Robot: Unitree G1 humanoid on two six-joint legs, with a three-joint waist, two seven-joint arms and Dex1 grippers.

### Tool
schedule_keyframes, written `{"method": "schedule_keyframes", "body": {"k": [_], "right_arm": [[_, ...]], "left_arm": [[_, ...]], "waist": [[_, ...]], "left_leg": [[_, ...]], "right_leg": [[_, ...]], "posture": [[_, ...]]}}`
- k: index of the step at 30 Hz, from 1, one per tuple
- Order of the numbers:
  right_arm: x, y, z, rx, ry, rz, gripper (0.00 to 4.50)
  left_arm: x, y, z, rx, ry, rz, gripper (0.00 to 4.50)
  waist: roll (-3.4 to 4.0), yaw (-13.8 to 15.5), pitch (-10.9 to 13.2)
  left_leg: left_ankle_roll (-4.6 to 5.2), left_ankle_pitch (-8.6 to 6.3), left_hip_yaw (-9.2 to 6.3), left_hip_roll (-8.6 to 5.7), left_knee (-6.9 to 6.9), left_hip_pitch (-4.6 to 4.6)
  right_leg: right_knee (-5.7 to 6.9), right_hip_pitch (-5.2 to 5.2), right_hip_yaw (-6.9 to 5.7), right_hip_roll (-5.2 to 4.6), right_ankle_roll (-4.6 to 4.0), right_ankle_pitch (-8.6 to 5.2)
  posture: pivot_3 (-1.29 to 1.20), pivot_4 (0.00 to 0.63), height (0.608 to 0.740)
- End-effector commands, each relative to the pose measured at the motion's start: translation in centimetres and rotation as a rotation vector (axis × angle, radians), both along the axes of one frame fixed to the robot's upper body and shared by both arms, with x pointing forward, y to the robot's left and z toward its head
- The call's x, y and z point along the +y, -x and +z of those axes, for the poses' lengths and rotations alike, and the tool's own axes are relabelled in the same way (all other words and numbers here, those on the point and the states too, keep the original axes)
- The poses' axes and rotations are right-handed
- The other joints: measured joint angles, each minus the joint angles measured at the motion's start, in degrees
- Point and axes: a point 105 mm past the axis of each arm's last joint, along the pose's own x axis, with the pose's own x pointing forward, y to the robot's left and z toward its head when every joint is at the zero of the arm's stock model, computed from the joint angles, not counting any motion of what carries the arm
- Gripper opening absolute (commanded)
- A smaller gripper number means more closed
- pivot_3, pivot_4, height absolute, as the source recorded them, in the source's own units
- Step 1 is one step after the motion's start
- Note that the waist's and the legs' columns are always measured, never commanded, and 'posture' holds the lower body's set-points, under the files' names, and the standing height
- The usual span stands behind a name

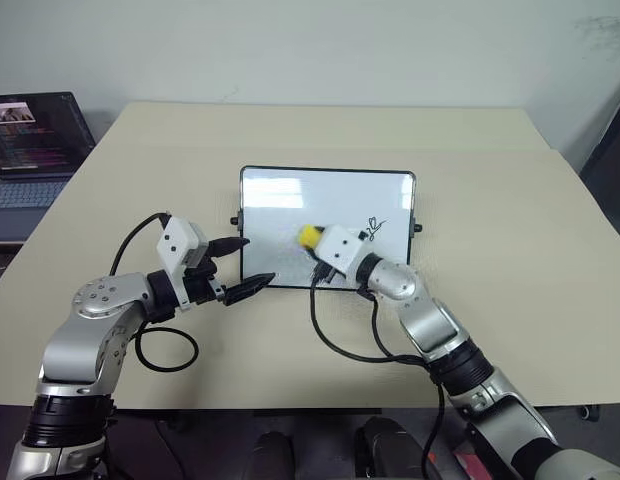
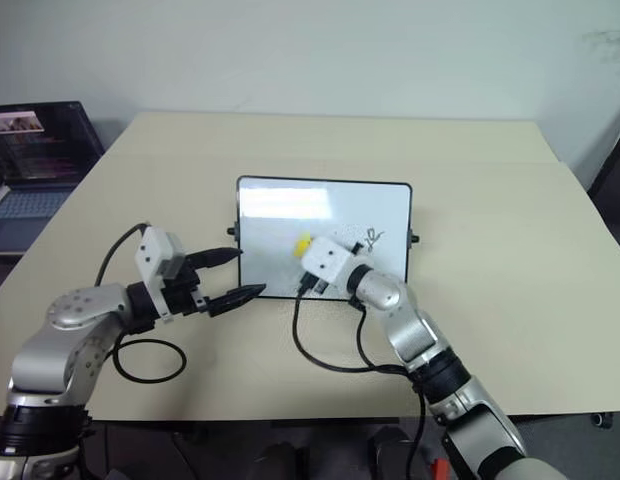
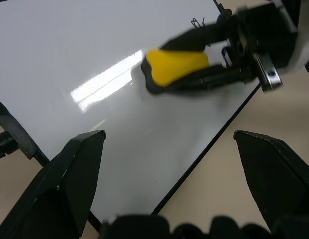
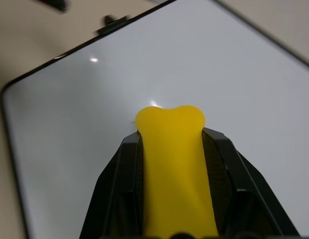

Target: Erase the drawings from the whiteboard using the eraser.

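At the far left, about 9 o'clock from the table centre, I see an open laptop (image 1: 30, 150) with a dark screen, just off the beige table (image 1: 510, 260).

Next, at about 8 o'clock from the whiteboard (image 1: 290, 215), I have the left gripper (image 1: 242, 266). Its two black fingers are spread wide with nothing between them. One fingertip lies at the board's left edge near the side knob; the other lies at the board's near left corner. I cannot tell whether either tip touches the frame.

The whiteboard lies flat at the table centre, black frame all around, long side across my view.

Over the board's middle, I have the right gripper (image 4: 169, 149) closed tight on the eraser (image 1: 309, 236). In the right wrist view the yellow block is pinched between both fingers, its front end protruding past the tips. I cannot tell whether it touches the surface.

At about 2 o'clock from the eraser, one black drawing (image 1: 374, 224) sits near the board's right edge. The white area left of the eraser is clean and glossy.
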Motion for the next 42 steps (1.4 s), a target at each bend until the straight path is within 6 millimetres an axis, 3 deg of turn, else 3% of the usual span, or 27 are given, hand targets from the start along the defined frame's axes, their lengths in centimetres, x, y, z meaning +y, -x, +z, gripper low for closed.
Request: {"method": "schedule_keyframes", "body": {"k": [1,4,8,15,20,22,27,34,37,40,42], "right_arm": [[-1.2,-0.7,3.2,-0.121,-0.086,-0.059,1.30],[-2.0,-1.8,2.6,-0.093,-0.080,-0.127,1.30],[-2.3,-2.0,-0.7,0.020,-0.003,-0.156,1.30],[-2.5,0.5,-6.3,0.166,0.146,-0.106,1.30],[-2.1,1.8,-8.2,0.258,0.205,-0.069,1.30],[-1.6,2.0,-7.5,0.239,0.183,-0.043,1.30],[-0.5,2.1,-1.6,0.057,0.052,0.011,1.30],[-2.0,0.7,3.6,-0.105,-0.087,-0.075,1.30],[-2.9,-0.4,3.5,-0.112,-0.079,-0.119,1.30],[-3.0,-0.9,1.7,-0.055,-0.032,-0.132,1.30],[-2.4,-0.3,-0.5,0.027,0.020,-0.093,1.30]], "left_arm": [[-0.6,0.2,1.2,-0.047,0.012,-0.020,4.50],[-0.8,0.3,1.2,-0.047,0.012,-0.025,4.50],[-1.0,0.3,1.4,-0.049,0.012,-0.026,4.50],[-1.1,0.3,1.6,-0.049,0.013,-0.024,4.50],[-1.3,0.2,1.6,-0.048,0.015,-0.028,4.50],[-1.4,0.1,1.7,-0.048,0.017,-0.031,4.50],[-1.6,0.0,1.8,-0.049,0.018,-0.036,4.50],[-1.8,-0.1,1.7,-0.050,0.021,-0.039,4.50],[-1.9,0.0,1.7,-0.049,0.022,-0.044,4.50],[-1.9,0.0,1.7,-0.049,0.022,-0.047,4.50],[-1.9,0.0,1.7,-0.048,0.021,-0.048,4.50]], "waist": [[0.00,0.00,0.00],[0.00,-0.01,0.00],[0.00,-0.09,0.00],[-0.07,-0.05,-0.06],[-0.08,-0.04,-0.07],[-0.08,-0.04,-0.07],[-0.06,-0.04,-0.04],[-0.05,0.03,0.00],[-0.05,0.03,0.00],[-0.05,0.02,0.00],[-0.04,0.02,0.01]], "left_leg": [[0.00,0.00,0.00,0.01,-0.03,0.00],[0.01,-0.01,-0.01,0.04,-0.13,0.00],[0.01,-0.01,0.02,0.04,-0.14,0.03],[0.01,0.00,-0.03,0.00,-0.04,0.14],[0.00,0.01,-0.03,-0.01,0.00,0.20],[0.00,0.01,-0.06,0.00,0.00,0.21],[0.00,0.02,-0.07,0.00,0.00,0.14],[-0.01,0.01,-0.05,0.01,-0.12,0.00],[-0.01,0.00,-0.06,0.03,-0.17,-0.04],[0.00,-0.01,-0.06,0.03,-0.17,-0.04],[0.00,-0.01,-0.06,0.03,-0.17,-0.04]], "right_leg": [[-0.04,0.00,0.01,-0.01,0.00,0.00],[-0.11,-0.01,0.04,-0.11,-0.03,-0.02],[-0.07,-0.03,0.06,-0.11,-0.05,-0.03],[0.04,0.10,0.05,-0.08,-0.05,-0.04],[0.12,0.13,0.06,0.02,-0.05,-0.03],[0.13,0.15,0.04,0.03,-0.05,-0.03],[0.12,0.09,0.03,0.04,-0.05,-0.03],[-0.09,-0.01,0.02,0.04,-0.05,-0.04],[-0.17,-0.04,0.03,-0.02,-0.07,-0.06],[-0.17,-0.03,0.03,-0.10,-0.08,-0.06],[-0.16,-0.03,0.04,-0.10,-0.08,-0.06]], "posture": [[0.00,0.150,0.740],[0.00,0.150,0.740],[0.00,0.150,0.740],[0.00,0.150,0.740],[0.00,0.150,0.740],[0.00,0.150,0.740],[0.00,0.150,0.740],[0.00,0.150,0.740],[0.00,0.150,0.740],[0.00,0.150,0.740],[0.00,0.150,0.740]]}}
